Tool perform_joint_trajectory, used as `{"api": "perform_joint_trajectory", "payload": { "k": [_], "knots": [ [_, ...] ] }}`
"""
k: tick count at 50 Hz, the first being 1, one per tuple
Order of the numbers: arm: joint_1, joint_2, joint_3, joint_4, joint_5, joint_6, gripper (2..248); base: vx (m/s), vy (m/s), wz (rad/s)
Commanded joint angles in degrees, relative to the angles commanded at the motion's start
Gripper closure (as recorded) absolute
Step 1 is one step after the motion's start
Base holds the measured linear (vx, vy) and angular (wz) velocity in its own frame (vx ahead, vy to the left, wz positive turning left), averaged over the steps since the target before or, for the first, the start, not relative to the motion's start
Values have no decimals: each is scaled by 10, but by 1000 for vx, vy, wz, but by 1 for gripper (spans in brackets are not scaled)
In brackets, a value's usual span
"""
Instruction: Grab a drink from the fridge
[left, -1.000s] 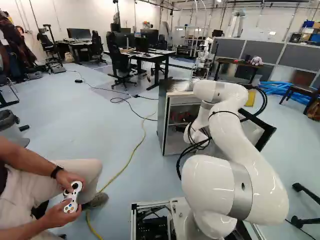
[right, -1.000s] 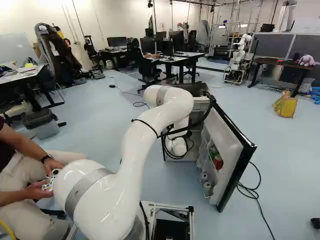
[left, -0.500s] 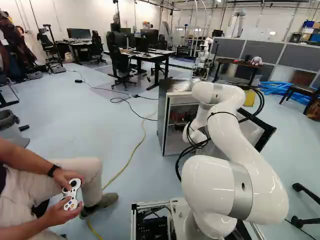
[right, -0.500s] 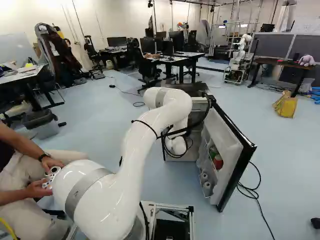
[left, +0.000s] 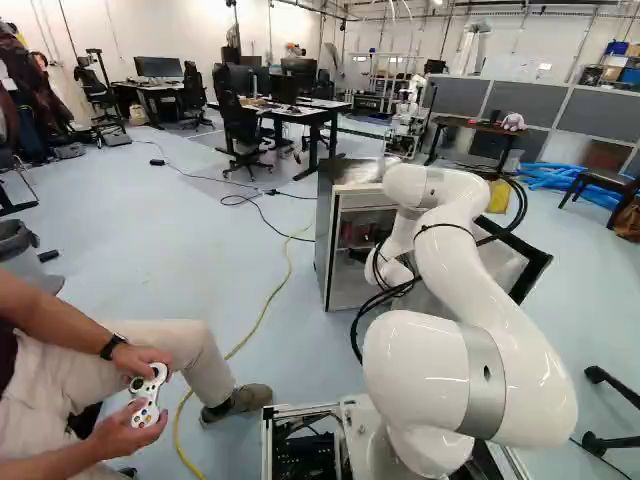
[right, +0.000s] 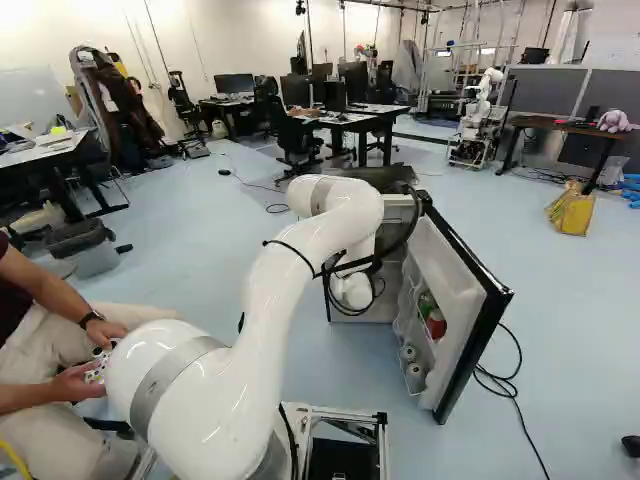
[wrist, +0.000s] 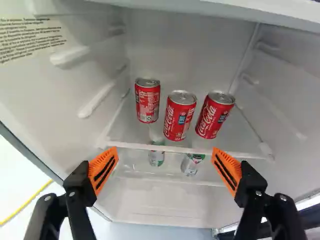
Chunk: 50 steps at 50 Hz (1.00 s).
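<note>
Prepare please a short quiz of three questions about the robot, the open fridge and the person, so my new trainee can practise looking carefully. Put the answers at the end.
1. Count: how many red cans stand on the upper glass shelf in the fridge?

2. Choose: how do the jaws stand?
a) shut on a red can
b) open, with the red cans ahead of them
c) shut, with nothing between them

3. Fill in: at the left of the left base view, the person holds a ____ with both hands.

Key: 1. Three. 2. b. 3. Game controller.
</note>
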Motion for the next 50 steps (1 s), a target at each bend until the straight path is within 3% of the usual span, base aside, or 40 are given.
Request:
{"api": "perform_joint_trajectory", "payload": {
  "k": [10, 40, 41, 45, 46, 50],
  "knots": [
    [0, 0, 0, 0, 0, 26, 3, 0, 0, 0],
    [0, 0, 0, 0, 0, 28, 3, 0, 0, 0],
    [0, 0, 0, 0, 0, 28, 15, 0, 0, 0],
    [0, 0, 0, 0, 0, 28, 15, 0, 0, 0],
    [0, 0, 0, 0, 0, 28, 28, 0, 0, 0],
    [0, 0, 0, 0, 0, 28, 28, 0, 0, 0]
  ]
}}
